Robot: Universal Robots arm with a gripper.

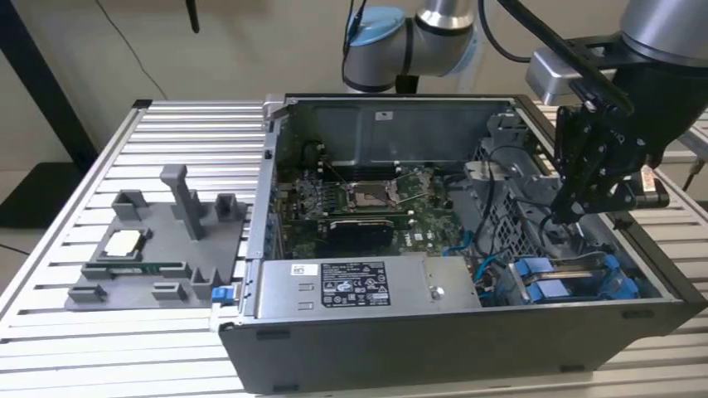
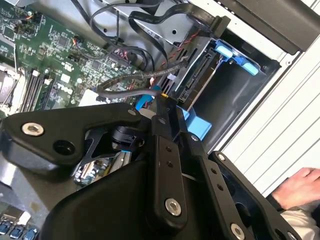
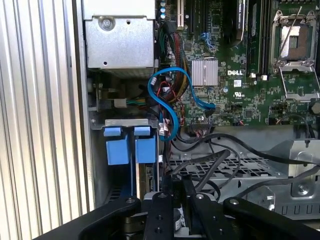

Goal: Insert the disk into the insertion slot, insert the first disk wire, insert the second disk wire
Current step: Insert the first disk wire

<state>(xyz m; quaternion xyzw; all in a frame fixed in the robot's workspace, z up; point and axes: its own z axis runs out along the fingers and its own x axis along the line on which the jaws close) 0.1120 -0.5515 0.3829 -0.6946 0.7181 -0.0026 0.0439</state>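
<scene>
Closest to us, the gripper (image 2: 167, 107) had its black fingers (image 2: 161, 150) drawn nearly together. They seemed to pinch the end of a grey wire (image 2: 125, 90) at their tips. Just beyond those tips we saw the disk (image 2: 197, 80), seated edge-on in its bay and clipped in its blue carrier (image 2: 232, 54). In the first wrist view, a looped blue cable (image 3: 170, 100) curled past the bay toward the green motherboard (image 3: 240, 75).

In the exterior view, the gripper (image 1: 569, 211) hung over the bay corner of the open computer case (image 1: 443, 348). The silver power-supply box (image 1: 366, 286) sat beside that bay. The case stood on a slatted metal table (image 1: 66, 348), and a grey fixture tray (image 1: 155, 257) lay toward the exterior view's left. In the second wrist view, a person's hand (image 2: 300, 187) rested outside the case wall.
</scene>
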